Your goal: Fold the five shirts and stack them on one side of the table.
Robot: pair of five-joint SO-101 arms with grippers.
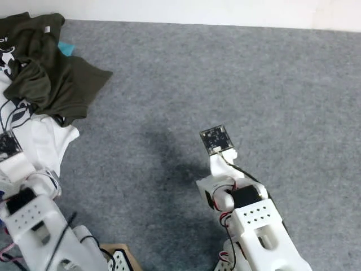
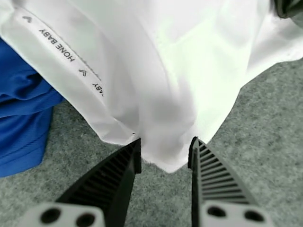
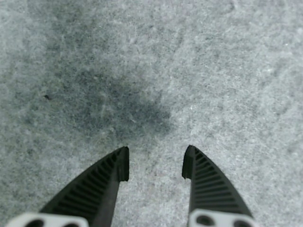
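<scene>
While the left gripper (image 2: 164, 153) sits open at a smooth white shirt (image 2: 180, 71), the right gripper (image 3: 155, 163) hangs open over the fuzzy table (image 3: 213, 71). A dark shirt (image 1: 56, 79) lies crumpled.

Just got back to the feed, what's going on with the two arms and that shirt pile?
The left gripper is open, with a corner of the white shirt between its jaws, not clamped. A blue shirt lies beside it, and a dark shirt sits crumpled on the pile at the left edge of the table. The right gripper is open over bare grey surface, holding nothing. No shirt looks folded or stacked yet.
</scene>
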